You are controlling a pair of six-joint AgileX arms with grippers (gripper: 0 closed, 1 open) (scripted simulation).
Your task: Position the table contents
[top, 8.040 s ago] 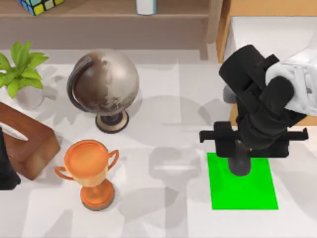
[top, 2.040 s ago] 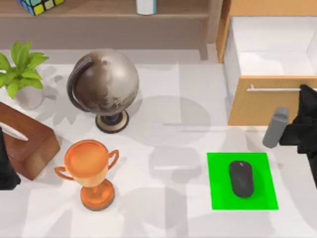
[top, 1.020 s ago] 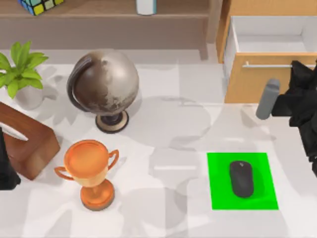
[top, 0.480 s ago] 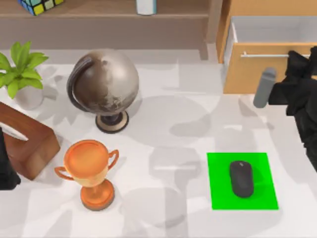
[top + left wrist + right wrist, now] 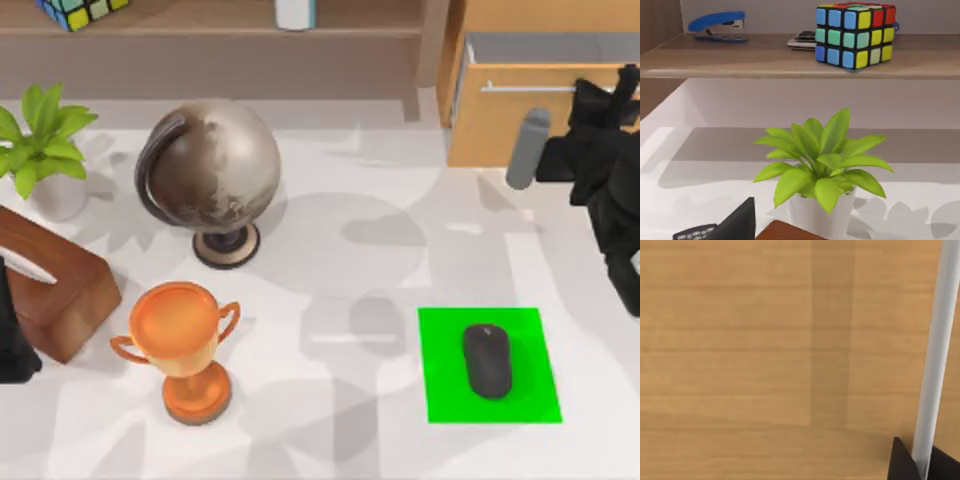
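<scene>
Mouse: the black mouse point(image 5: 487, 361) is laid on the green mat point(image 5: 444, 385), worktop point(image 5: 340, 250) right.
Drawer: the wooden drawer point(image 5: 500, 120) is nearly closed.
Right end effector point(image 5: 598, 92): fingers clamped around the drawer handle point(image 5: 935, 355).
Left arm: parked at left edge.

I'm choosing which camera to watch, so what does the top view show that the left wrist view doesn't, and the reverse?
Top view alone: the black mouse lying on the green mat, the globe, the orange trophy, the wooden drawer front with its metal handle, and the right gripper at that handle. Left wrist view alone: a blue stapler on the shelf. Both share the potted plant, the Rubik's cube and the white table.
</scene>
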